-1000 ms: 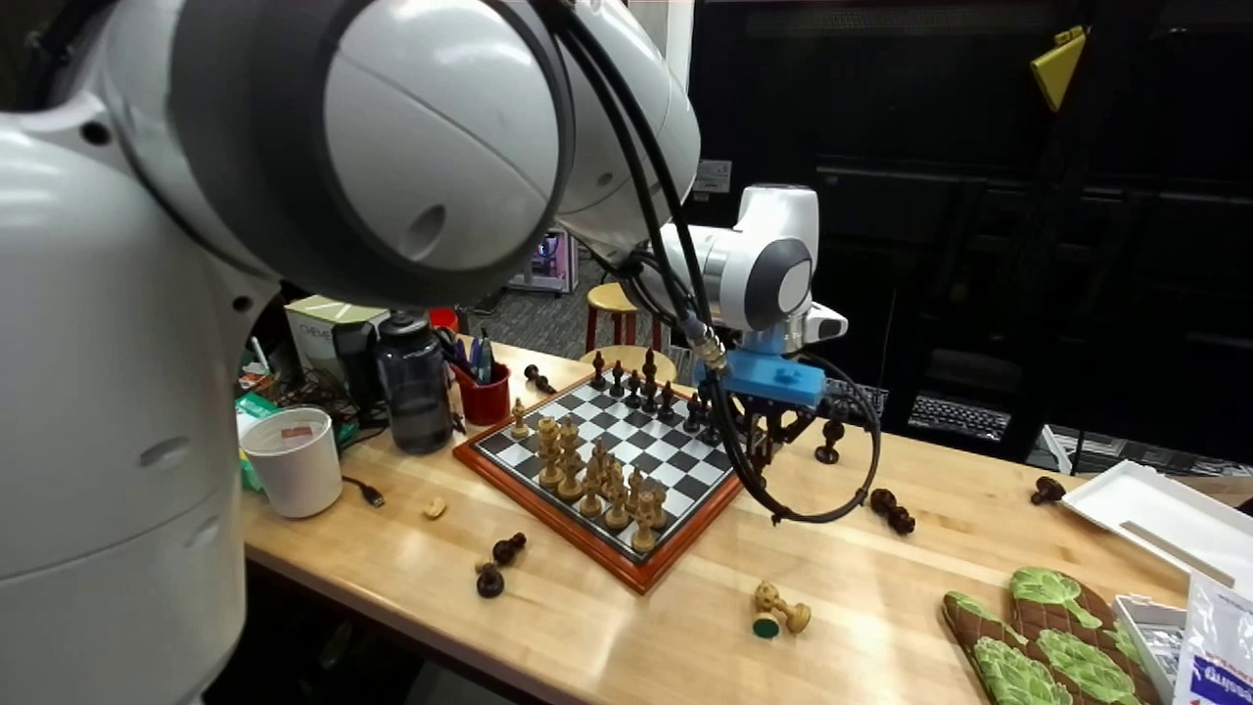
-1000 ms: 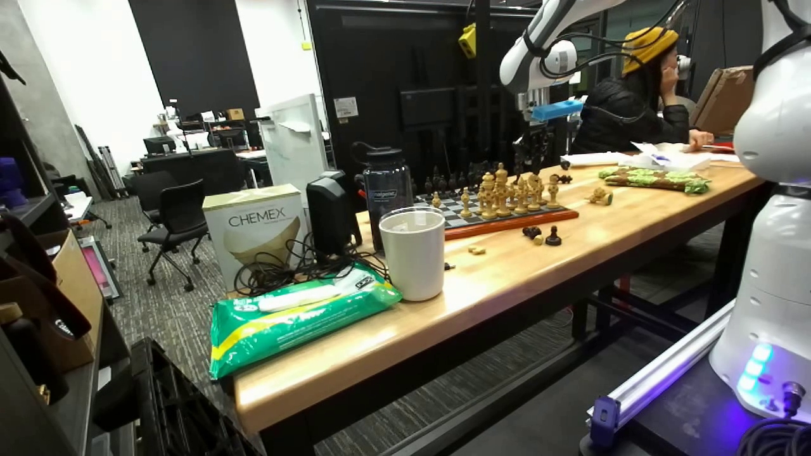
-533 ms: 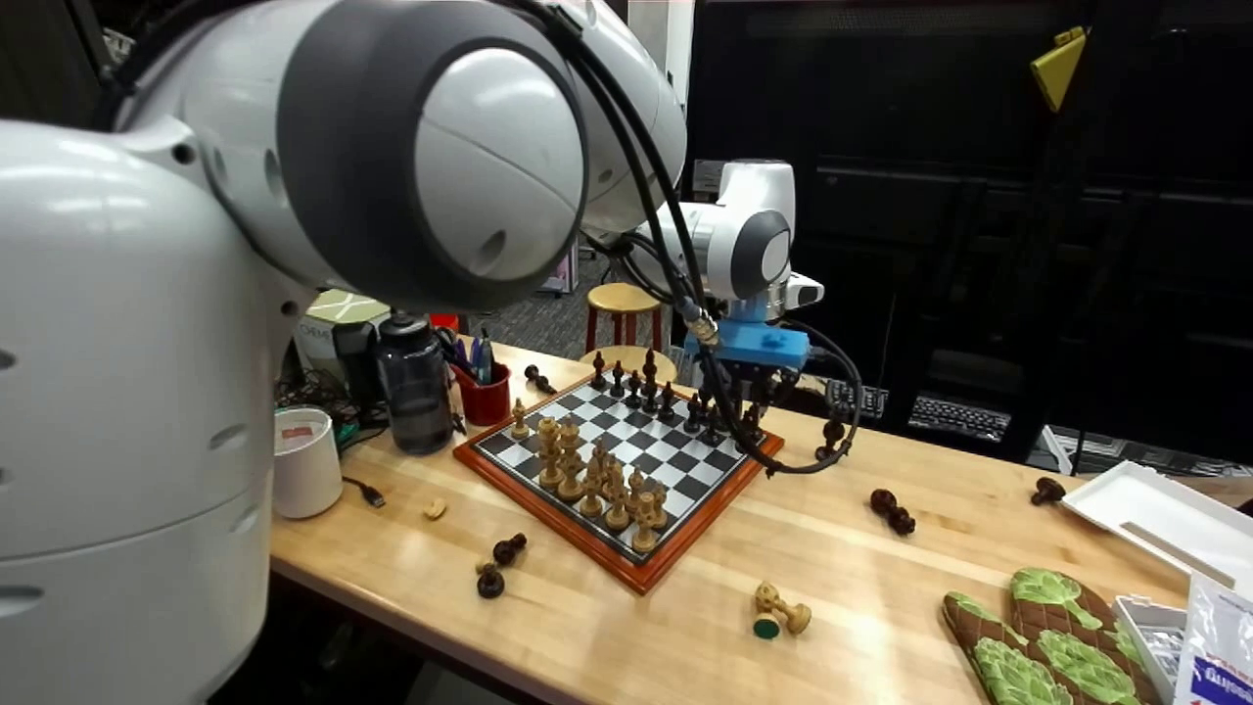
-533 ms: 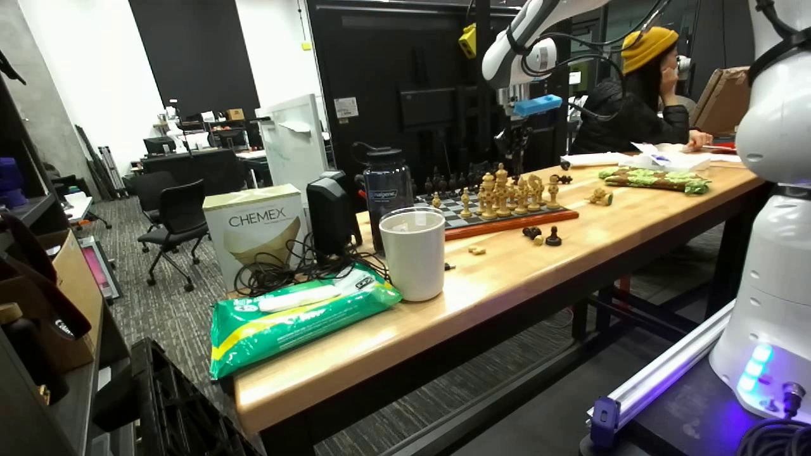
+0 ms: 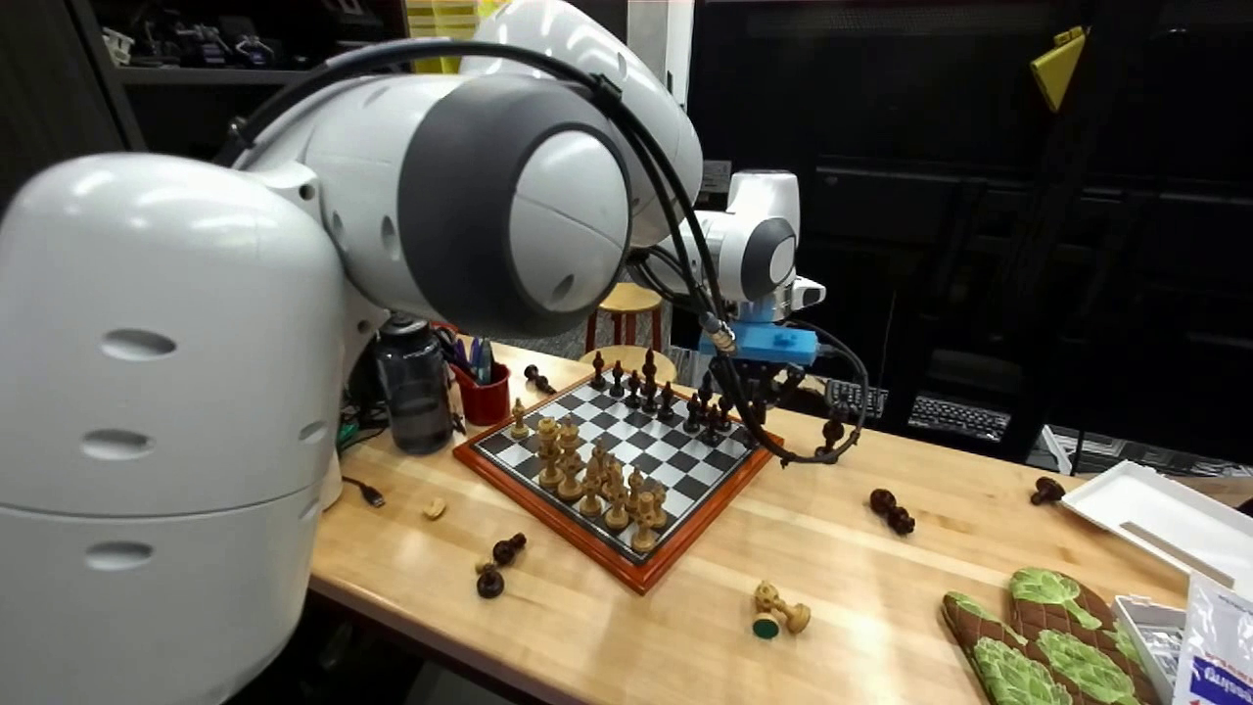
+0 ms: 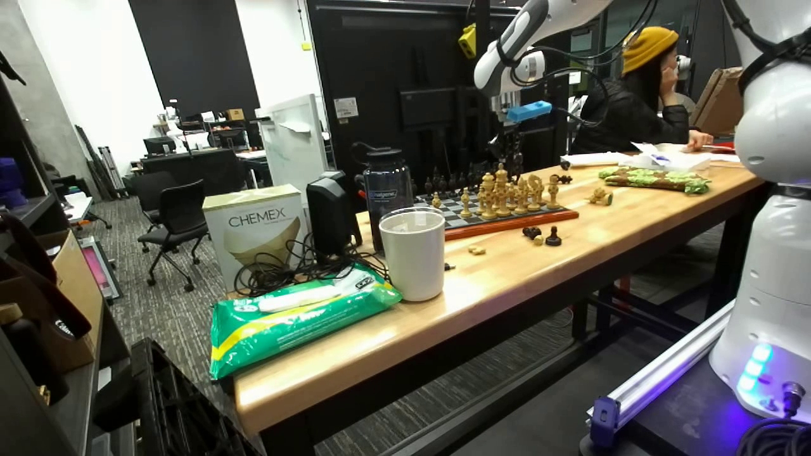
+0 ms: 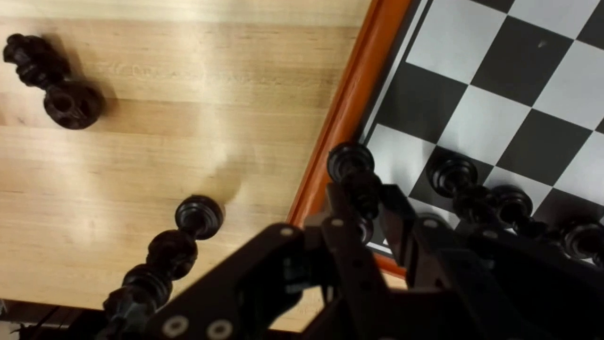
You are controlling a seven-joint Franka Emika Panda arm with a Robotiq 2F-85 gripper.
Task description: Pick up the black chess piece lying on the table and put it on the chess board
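The chess board (image 5: pixel 675 563) lies on the table with light pieces (image 5: pixel 590 490) and black pieces (image 5: pixel 650 377) standing on it. Its reddish rim also shows in the wrist view (image 7: pixel 349 113). My gripper (image 7: pixel 362 192) is shut on a black chess piece (image 7: pixel 350 160), base away from the camera, above the board's rim near a corner. A black piece's base (image 7: pixel 365 230) shows behind it on the corner square. In both exterior views the gripper hangs over the board's far side (image 5: pixel 764 397) (image 6: pixel 510 152); cables and dark background partly hide the held piece there.
A tall black piece (image 7: pixel 200 217) stands on the table beside the board. Black pieces lie farther out (image 5: pixel 891 511) and near the front edge (image 5: pixel 504 550). Light pieces (image 5: pixel 780 609), oven mitts (image 5: pixel 1077 636), a bottle (image 5: pixel 413 392) and a red cup (image 5: pixel 485 394) surround the board.
The gripper has moved sideways over the board's edge, staying at about the same height. The arm's elbow has swung along with it. Pieces on the table have not moved.
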